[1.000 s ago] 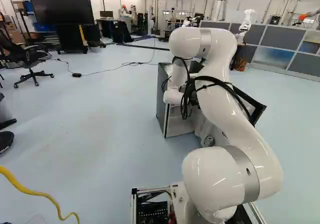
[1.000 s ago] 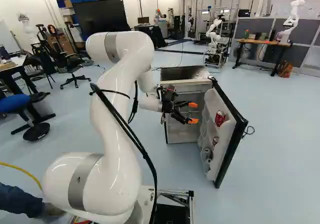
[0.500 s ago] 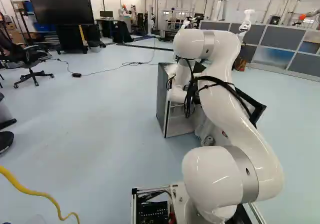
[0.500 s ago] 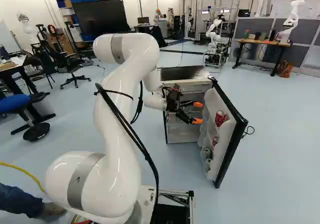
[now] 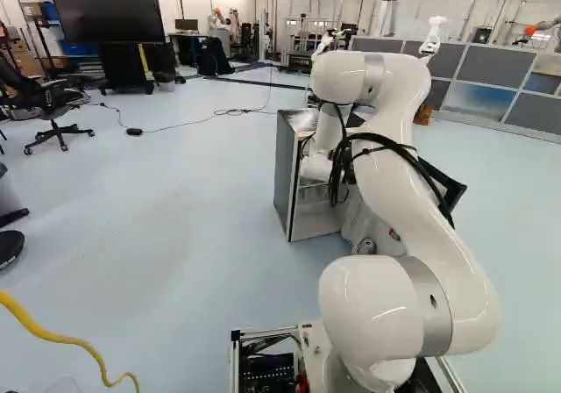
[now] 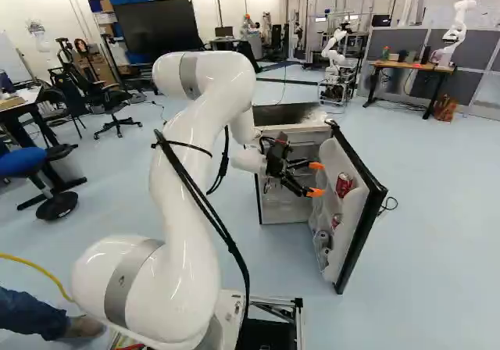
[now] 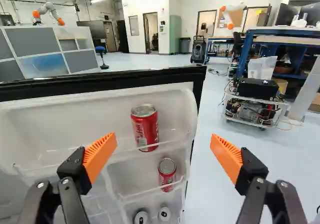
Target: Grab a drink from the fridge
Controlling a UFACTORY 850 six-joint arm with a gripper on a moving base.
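Currently, your pincer [image 6: 316,179] stands spread before the open fridge door [image 7: 60,121].
Note the upper red can [image 7: 145,129]: upright on the door's upper shelf, ahead of the gap between your orange pads [image 7: 101,151], apart from both. You have a second red can [image 7: 167,174] on the shelf beneath, also ahead of the gap, and two can tops [image 7: 141,218] lower still.
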